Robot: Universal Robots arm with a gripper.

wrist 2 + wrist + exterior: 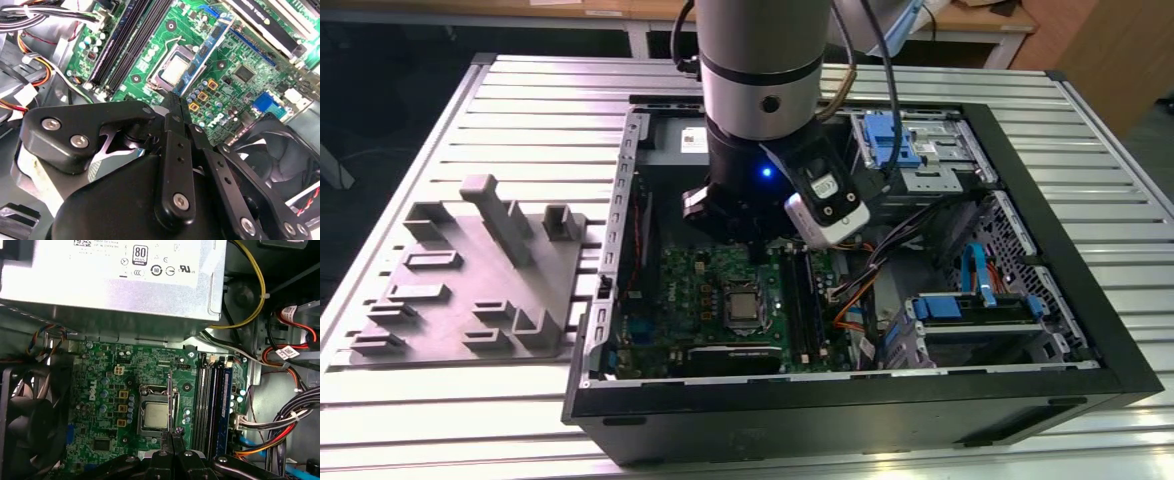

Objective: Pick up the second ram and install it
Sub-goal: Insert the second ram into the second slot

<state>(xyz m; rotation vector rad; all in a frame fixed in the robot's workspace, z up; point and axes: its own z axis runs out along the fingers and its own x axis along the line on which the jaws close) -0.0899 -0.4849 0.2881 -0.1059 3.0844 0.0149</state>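
The gripper (172,433) is seen in both wrist views poised over the motherboard (100,390) inside the open computer case (854,420). Its fingers (176,150) are closed, and the second ram is held between them. The fingertips are placed above the edge of the processor socket (154,415) that faces the memory slots (212,400). These slots run side by side along one edge of the motherboard, beside the bundled cables. Long dark strips are seen in the slots, but the second ram is still in the gripper and not yet seated. In the exterior view, the grey plastic tray (454,290) lies on the slatted table (520,110) near its edge at the exterior view's left, just beside the case.
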